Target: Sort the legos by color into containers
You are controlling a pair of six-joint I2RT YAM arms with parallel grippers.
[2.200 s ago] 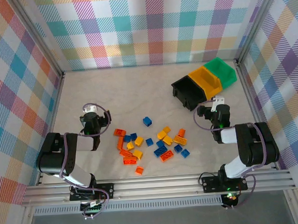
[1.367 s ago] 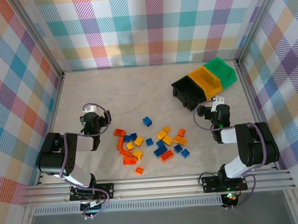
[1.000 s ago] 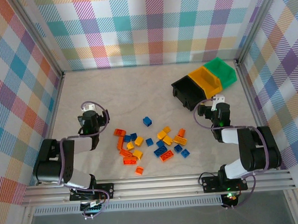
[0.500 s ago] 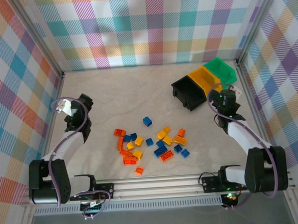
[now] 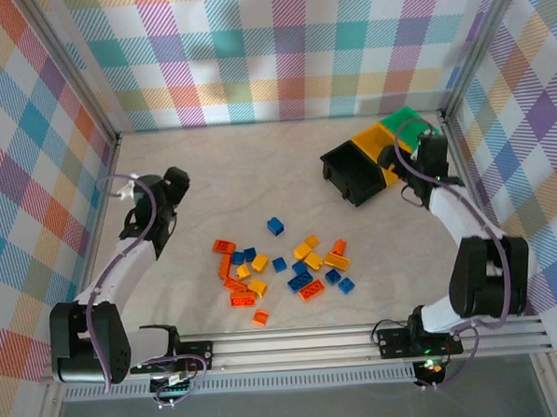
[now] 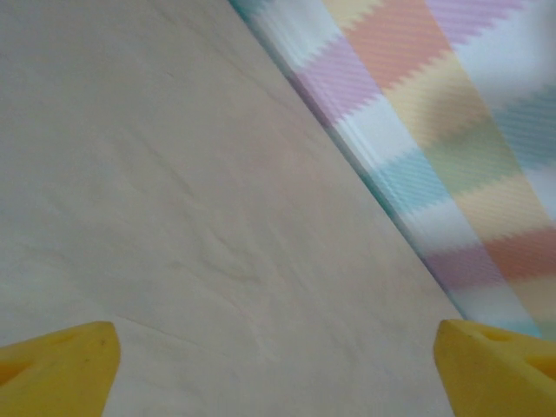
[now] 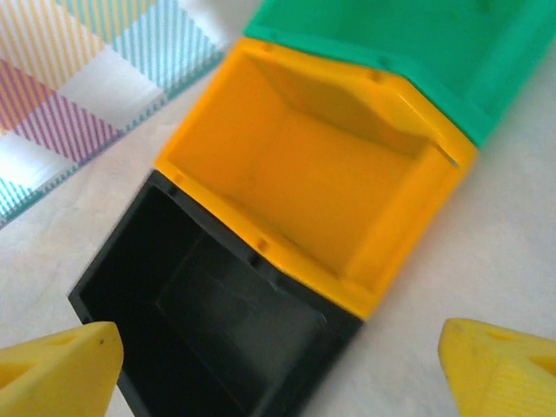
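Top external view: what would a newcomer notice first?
A loose scatter of blue, yellow and orange legos lies centre-front. The containers, black, yellow and green in a row, sit at the far right, with the right gripper open over them. Pastel plaid walls enclose it all.

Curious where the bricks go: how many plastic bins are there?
3, joined in a row at the table's far right: the black open-top plastic bin leftmost, the yellow plastic bin in the middle, the green plastic bin rightmost. None seems hidden.
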